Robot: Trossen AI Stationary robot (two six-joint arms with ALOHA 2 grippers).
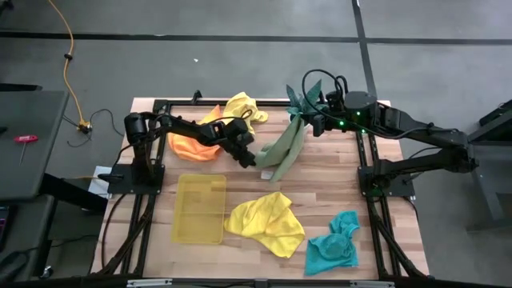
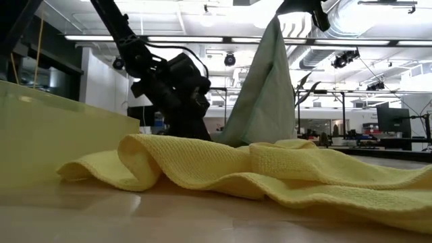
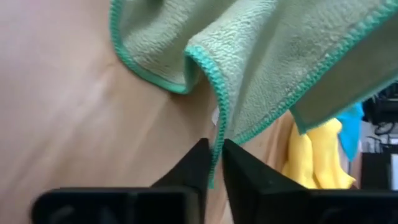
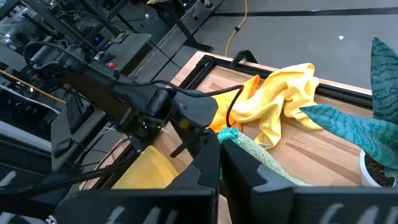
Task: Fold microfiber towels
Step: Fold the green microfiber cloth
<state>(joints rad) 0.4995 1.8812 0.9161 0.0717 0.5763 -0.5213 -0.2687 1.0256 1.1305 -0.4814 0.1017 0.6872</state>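
An olive-green towel (image 1: 286, 148) with a teal stitched hem hangs slantwise over the table's middle, shown in the low view as a tall drape (image 2: 266, 94). My right gripper (image 1: 309, 122) is shut on its upper end at the far right. My left gripper (image 1: 250, 158) is shut on its lower part. Whether that lower end rests on the table, I cannot tell. A yellow towel (image 1: 268, 224) and a teal towel (image 1: 332, 244) lie crumpled near the front edge. An orange towel (image 1: 194, 146) and another yellow towel (image 1: 242, 108) lie at the far left. My left gripper pinches the green towel's teal-stitched hem (image 3: 217, 134) between its two fingers, at a hanging fold near the lower end. The fingers slant down from the table's left. My right gripper pinches an upper corner of the green towel (image 4: 231, 137) between its two fingers, held high. The cloth hangs below them toward the left gripper.
A translucent yellow tray (image 1: 198, 208) sits front left, and it fills the low view's left side (image 2: 40, 128). A small potted plant (image 1: 302, 98) stands at the far edge beside the right gripper. Bare wood shows between the tray and the green towel.
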